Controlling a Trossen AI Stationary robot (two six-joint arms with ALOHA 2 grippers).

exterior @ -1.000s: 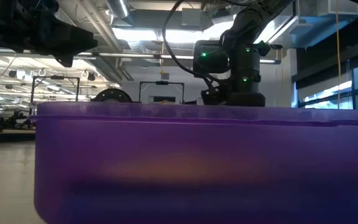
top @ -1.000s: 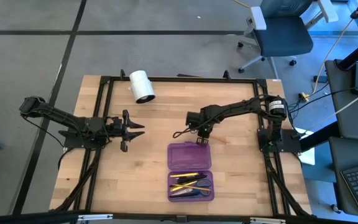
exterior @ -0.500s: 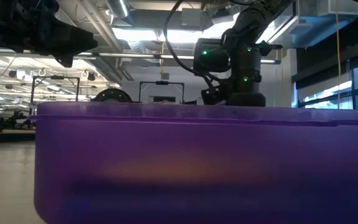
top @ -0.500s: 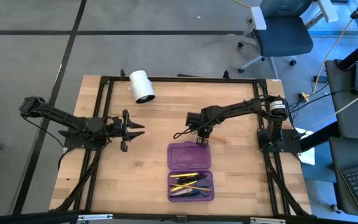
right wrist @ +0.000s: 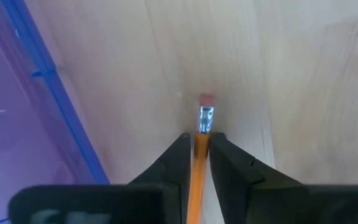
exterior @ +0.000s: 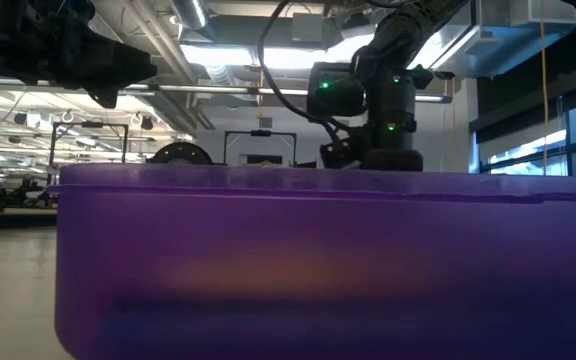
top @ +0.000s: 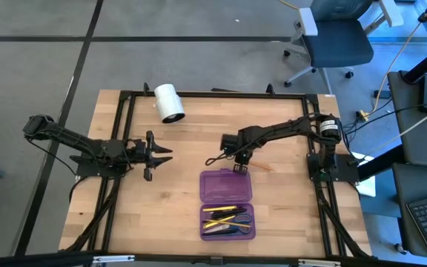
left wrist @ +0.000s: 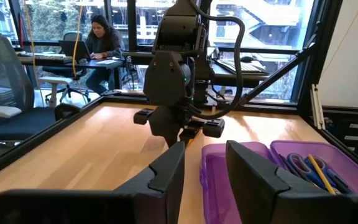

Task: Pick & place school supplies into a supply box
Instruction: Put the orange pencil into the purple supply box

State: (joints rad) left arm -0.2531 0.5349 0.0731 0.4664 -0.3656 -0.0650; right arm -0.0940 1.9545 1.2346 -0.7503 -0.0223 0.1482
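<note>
While left claw (left wrist: 204, 163) gapes, right claw (right wrist: 197, 148) straddles slim orange pencil (right wrist: 198, 163) over grainy wood.

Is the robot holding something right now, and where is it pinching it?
No, the right gripper only straddles an orange pencil just below its eraser end. The left gripper holds nothing.

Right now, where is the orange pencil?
The orange pencil lies on the wooden table, between the right tool's fingers, just beyond the purple supply box's far edge in the high view.

Open purple case (top: 227, 205), pens (top: 226, 217) inside, orange pencil (right wrist: 199, 162) beside.
</note>
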